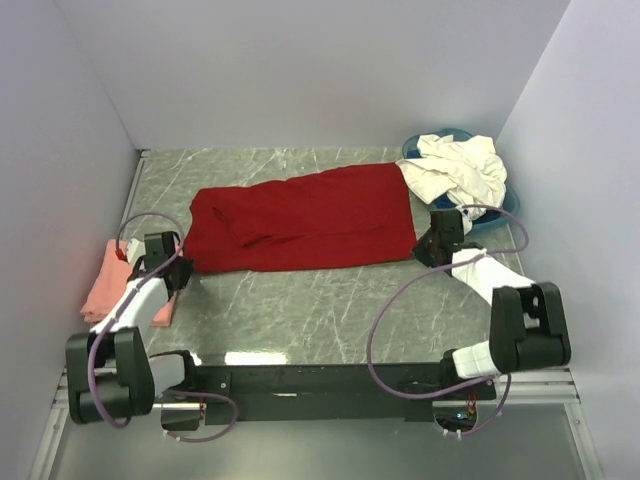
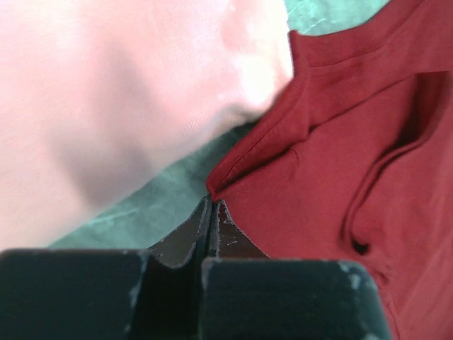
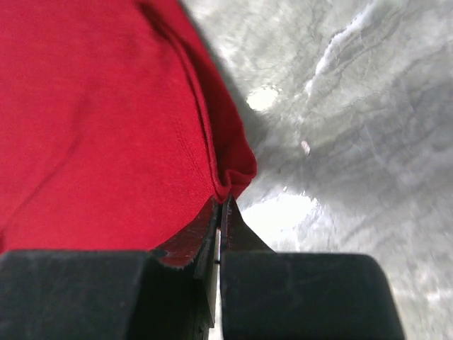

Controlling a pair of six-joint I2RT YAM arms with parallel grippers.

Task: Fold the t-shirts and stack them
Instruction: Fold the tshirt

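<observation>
Left pincer (image 2: 212,207): pressed together, pinching near left corner of red tee (image 1: 300,220).
Right pincer (image 3: 221,203): pressed together, pinching near right corner of the same tee.
Red tee: spread across middle of tabletop (image 1: 300,315), long side running left to right, creased toward its left end.
Pink tee (image 1: 105,285): folded at left edge of tabletop, just beside left pincer, apart from red tee.
White tees (image 1: 460,170): heaped in basin, spilling over its rim, close to red tee's far right corner.
Basin (image 1: 505,208): blue, far right corner.
</observation>
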